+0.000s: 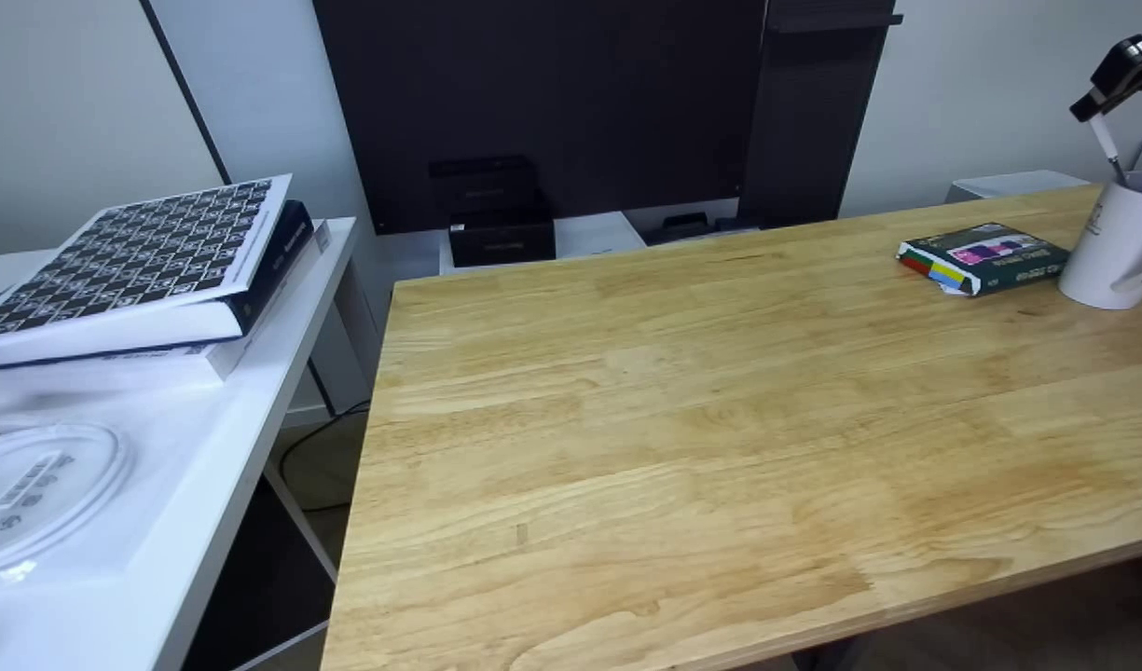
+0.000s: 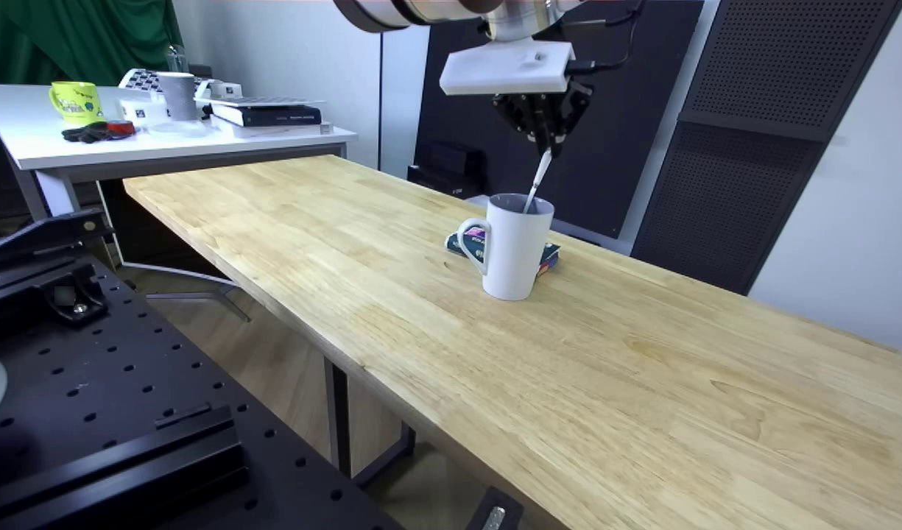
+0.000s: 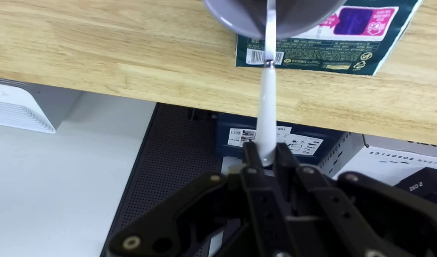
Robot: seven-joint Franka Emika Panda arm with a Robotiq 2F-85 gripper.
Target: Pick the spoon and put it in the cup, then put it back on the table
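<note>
While the end effector (image 3: 267, 153) has the spoon (image 3: 267, 100) pinched by its handle, the business end's down in the cup (image 2: 517, 254) on the surface (image 2: 642, 383).

The arm (image 2: 437, 10) hangs at the top in an exterior view. Its hand (image 2: 550, 149) slants downward, the fingers (image 3: 251, 159) nearly together.

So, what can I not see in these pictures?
Spoon, lower end: hidden by the cup in both exterior views; beyond wrist view's top edge.
Box, partly: behind the cup, in an exterior view.
Its fine print: too small, wrist view.
Gripper, mostly: cut by right edge, in an exterior view.
</note>
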